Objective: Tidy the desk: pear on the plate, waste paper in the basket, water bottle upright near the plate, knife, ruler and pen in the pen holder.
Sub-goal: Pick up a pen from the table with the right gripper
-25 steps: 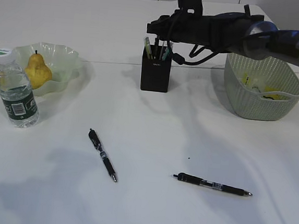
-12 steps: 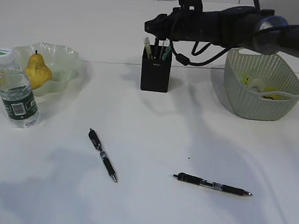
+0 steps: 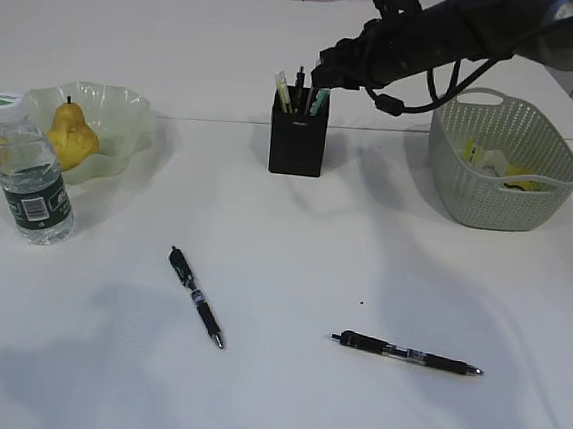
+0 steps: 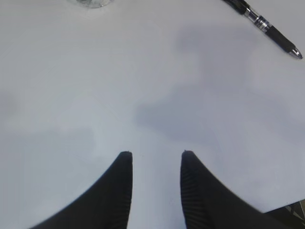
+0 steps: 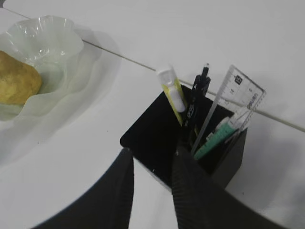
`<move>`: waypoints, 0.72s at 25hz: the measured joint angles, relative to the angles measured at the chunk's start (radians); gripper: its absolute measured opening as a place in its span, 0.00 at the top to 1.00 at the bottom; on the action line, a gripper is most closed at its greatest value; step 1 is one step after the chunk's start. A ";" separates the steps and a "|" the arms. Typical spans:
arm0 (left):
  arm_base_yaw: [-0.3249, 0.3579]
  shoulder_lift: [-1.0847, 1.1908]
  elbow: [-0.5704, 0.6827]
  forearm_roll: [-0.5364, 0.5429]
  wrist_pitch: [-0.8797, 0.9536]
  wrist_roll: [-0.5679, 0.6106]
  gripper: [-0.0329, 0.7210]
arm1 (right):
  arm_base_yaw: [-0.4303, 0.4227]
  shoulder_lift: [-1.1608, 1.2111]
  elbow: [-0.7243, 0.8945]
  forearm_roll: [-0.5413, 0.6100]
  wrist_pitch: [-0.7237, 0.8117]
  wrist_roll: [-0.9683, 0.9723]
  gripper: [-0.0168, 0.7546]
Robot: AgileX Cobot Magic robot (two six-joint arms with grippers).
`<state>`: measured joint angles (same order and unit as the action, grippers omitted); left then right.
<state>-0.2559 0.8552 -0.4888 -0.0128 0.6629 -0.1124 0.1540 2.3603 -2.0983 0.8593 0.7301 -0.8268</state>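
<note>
The right gripper (image 5: 151,160) hangs just above and beside the pen holder (image 3: 298,143), its jaws slightly parted with nothing between them — empty, as far as the wrist view shows. Since the holder already carries a yellow-and-white knife (image 5: 172,97), a pen, a clear ruler (image 5: 233,98) and a green item, the sound next move is probably to lift clear of those upright tips without brushing them, then go for a loose pen. Two remain on the table (image 3: 281,274), both well apart from this gripper: one black pen (image 3: 196,296) left of centre, another pen (image 3: 407,354) nearer the front right. The left gripper (image 4: 153,157) — parted, empty — hovers over bare table, the first pen at its view's upper corner.
</note>
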 joint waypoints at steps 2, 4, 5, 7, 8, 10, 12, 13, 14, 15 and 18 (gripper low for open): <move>0.000 0.000 0.000 0.000 0.000 0.000 0.64 | 0.000 -0.026 0.000 -0.074 0.040 0.070 0.67; 0.000 0.000 0.000 0.000 -0.002 0.000 0.64 | -0.001 -0.053 0.000 -0.119 0.086 0.113 0.67; 0.000 0.000 0.000 0.001 -0.002 0.000 0.64 | -0.002 -0.068 0.000 -0.154 0.116 0.137 0.67; 0.000 0.000 0.000 0.002 -0.002 0.000 0.64 | -0.002 -0.095 0.000 -0.206 0.162 0.170 0.67; 0.000 0.000 0.000 0.002 -0.002 0.000 0.64 | -0.002 -0.108 0.000 -0.241 0.193 0.188 0.67; 0.000 0.000 0.000 0.002 -0.002 0.000 0.64 | -0.002 -0.131 0.000 -0.317 0.257 0.227 0.67; 0.000 0.000 0.000 0.002 -0.002 0.000 0.64 | -0.002 -0.147 0.000 -0.389 0.334 0.261 0.67; 0.000 0.000 0.000 0.002 -0.004 0.000 0.64 | -0.002 -0.154 0.000 -0.425 0.376 0.280 0.67; 0.000 0.000 0.000 0.002 -0.004 0.000 0.64 | -0.004 -0.161 0.000 -0.452 0.412 0.295 0.67; 0.000 0.000 0.000 0.002 -0.004 0.000 0.64 | -0.004 -0.166 0.000 -0.483 0.455 0.313 0.67; 0.000 0.000 0.000 0.002 -0.004 0.000 0.64 | -0.004 -0.185 0.000 -0.557 0.495 0.354 0.67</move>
<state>-0.2559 0.8552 -0.4888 -0.0104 0.6593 -0.1124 0.1502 2.1754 -2.0983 0.3023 1.2253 -0.4729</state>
